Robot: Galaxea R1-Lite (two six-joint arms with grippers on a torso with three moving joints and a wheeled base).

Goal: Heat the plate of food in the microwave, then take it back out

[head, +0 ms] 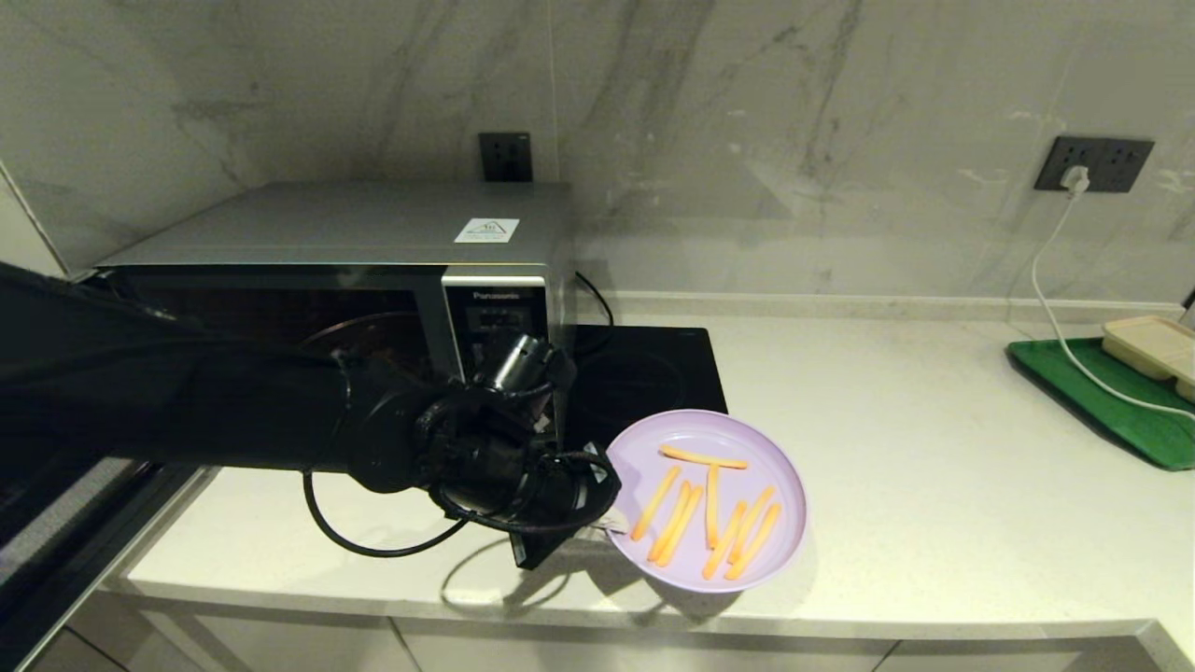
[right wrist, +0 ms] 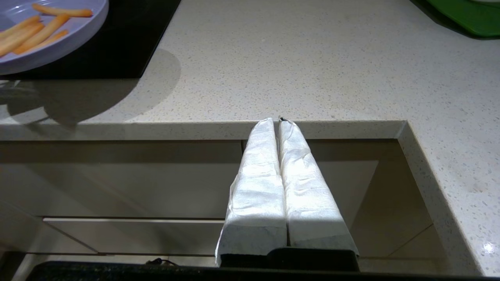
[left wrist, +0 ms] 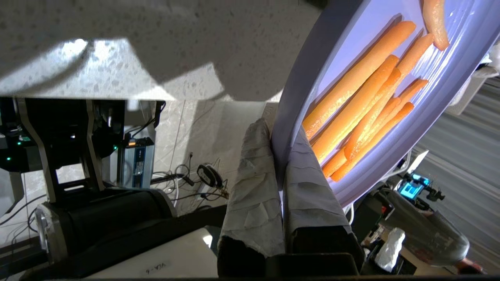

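Note:
The lilac plate of food (head: 780, 467) carries several orange fries (head: 714, 509) and hangs a little above the counter's front part, casting a shadow below it. My left gripper (head: 607, 527) is shut on the plate's left rim; in the left wrist view its taped fingers (left wrist: 254, 175) pinch the plate (left wrist: 441, 105) edge at the gripper (left wrist: 279, 132), with fries (left wrist: 363, 105) just beyond. The silver microwave (head: 355, 233) stands behind my left arm, its round turntable showing in the cavity. My right gripper (right wrist: 278, 121) is shut and empty below the counter's front edge, right of the plate (right wrist: 58, 43).
A black induction cooktop (head: 644, 373) lies right of the microwave, behind the plate. A green tray (head: 1111, 401) with a beige compartment tray (head: 1153, 345) sits at the far right, under a white cable (head: 1055, 308). Cabinet fronts lie below the counter edge (right wrist: 195, 130).

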